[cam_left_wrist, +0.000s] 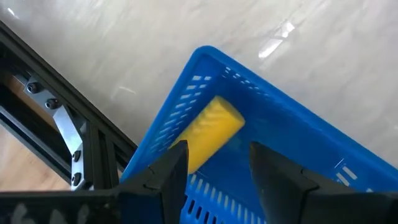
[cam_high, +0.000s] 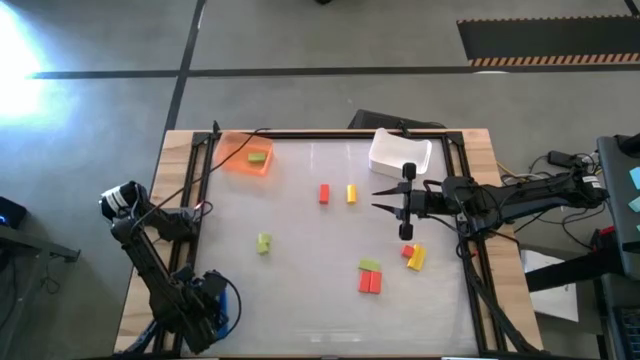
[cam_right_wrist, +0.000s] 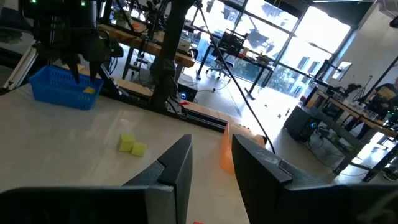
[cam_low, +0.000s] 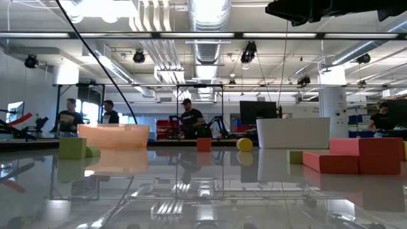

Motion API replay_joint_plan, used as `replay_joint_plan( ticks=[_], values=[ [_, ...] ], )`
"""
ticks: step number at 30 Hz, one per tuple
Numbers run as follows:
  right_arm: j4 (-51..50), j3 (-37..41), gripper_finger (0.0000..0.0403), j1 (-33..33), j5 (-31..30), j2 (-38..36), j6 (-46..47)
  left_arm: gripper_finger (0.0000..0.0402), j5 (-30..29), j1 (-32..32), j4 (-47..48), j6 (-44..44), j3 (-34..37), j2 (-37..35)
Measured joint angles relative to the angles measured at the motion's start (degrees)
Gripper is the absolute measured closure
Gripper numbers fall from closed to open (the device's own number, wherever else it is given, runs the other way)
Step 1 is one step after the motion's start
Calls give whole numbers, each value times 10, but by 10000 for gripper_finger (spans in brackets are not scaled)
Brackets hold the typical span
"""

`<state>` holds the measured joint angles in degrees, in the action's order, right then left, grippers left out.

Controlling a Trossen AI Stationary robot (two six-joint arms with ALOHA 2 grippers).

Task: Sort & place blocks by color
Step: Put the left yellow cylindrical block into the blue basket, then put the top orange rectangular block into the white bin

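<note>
- High view: right gripper (cam_high: 390, 198) over the table's right half, fingers partly open and empty, pointing toward the table's middle.
- Just behind that gripper toward the far edge, the white tray (cam_high: 401, 153); just ahead of the fingertips, a red block (cam_high: 324, 193) and a yellow block (cam_high: 351, 193) side by side, a small gap between them.
- Close on its near side, a red and yellow pair (cam_high: 413, 256) near the right frame rail; farther toward the near edge, a green block (cam_high: 370, 266) touching two red blocks (cam_high: 370, 283).
- Open tabletop (cam_high: 310, 310) between the gripper and a lone green block pair (cam_high: 264, 242) toward the left.
- Orange tray (cam_high: 246, 153) in the far left corner, a green block (cam_high: 258, 156) inside.
- Left wrist view: left gripper (cam_left_wrist: 214, 163) at the near left corner, directly above the blue tray (cam_left_wrist: 292, 134), fingers apart and holding nothing; a yellow block (cam_left_wrist: 208, 129) lying in the tray just beyond the fingertips, beside the perforated wall; black frame rail (cam_left_wrist: 62, 106) close alongside the tray.
</note>
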<state>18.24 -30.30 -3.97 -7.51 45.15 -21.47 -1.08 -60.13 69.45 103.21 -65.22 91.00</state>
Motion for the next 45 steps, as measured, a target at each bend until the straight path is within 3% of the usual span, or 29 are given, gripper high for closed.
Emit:
replay_joint_plan(
  ticks=[5, 10, 13, 18, 22, 28, 31, 35, 39, 42, 45],
  values=[
    [0, 0, 298, 0, 0, 0, 1, 249, 35, 0, 1, 0, -8, -10],
    [0, 0, 298, 0, 0, 0, 11, 248, 23, 19, 0, -5, -43, -29],
    [0, 0, 298, 0, 0, 0, 15, 249, -26, 40, -1, -19, -64, -48],
    [0, 0, 298, 0, 0, 0, 33, 249, -183, 103, -5, -130, -89, -75],
    [0, 0, 298, 0, -1, 0, 66, 249, -265, 173, -26, -277, -88, -97],
    [5, 0, 298, 0, -48, 19, 128, 249, -298, 293, -45, -573, -79, -115],
    [5, -2, 298, 0, -68, 47, 174, 249, -306, 343, -110, -753, -63, -130],
    [5, -26, 298, 0, -110, 97, 235, 249, -342, 389, -289, -994, -22, -165],
    [-9, -71, 298, 0, -151, 156, 279, 249, -341, 415, -521, -1201, 62, -217],
    [-67, -124, 298, 0, -190, 195, 338, 249, -341, 428, -652, -1274, 134, -258],
    [-165, -185, 300, 0, -220, 236, 409, 249, -343, 438, -712, -1296, 197, -303]
  ],
)
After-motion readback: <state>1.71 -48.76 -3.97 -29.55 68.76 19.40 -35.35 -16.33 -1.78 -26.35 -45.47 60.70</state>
